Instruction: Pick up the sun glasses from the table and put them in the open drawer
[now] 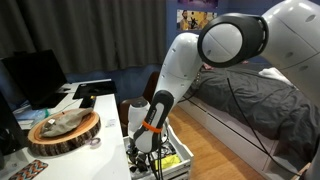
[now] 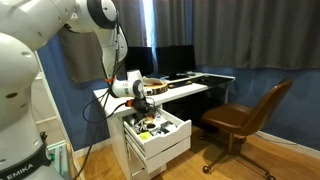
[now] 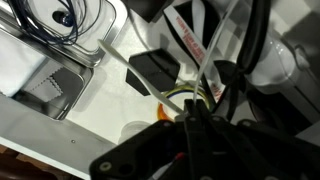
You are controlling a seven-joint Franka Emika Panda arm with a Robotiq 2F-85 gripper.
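In an exterior view, the white Franka arm bends down from the upper right, and its gripper [image 1: 147, 149] hangs low over the open drawer [image 1: 184, 163] at the end of the white bench [image 1: 105, 104]. Yellow and dark odds and ends show in the drawer beside it. On the bench lie a round wood slab [image 1: 65, 131] and, nearer the camera, a flat dark patterned rectangle [image 1: 25, 168]; a monitor [image 1: 35, 78] stands behind them. A grey-covered bed [image 1: 250, 100] fills the right. The fingers are too dark and small to tell how far apart they stand.

In an exterior view from across the room, the gripper is just above the drawer's cluttered tray, and a brown chair [image 2: 245, 115] stands well apart from it.

In the wrist view, blurred dark gripper parts and cables fill the lower right. A black flat item [image 3: 150, 70] and coiled dark cords [image 3: 55, 20] lie in white compartments. The sun glasses cannot be picked out in any view, nor whether the gripper holds them.
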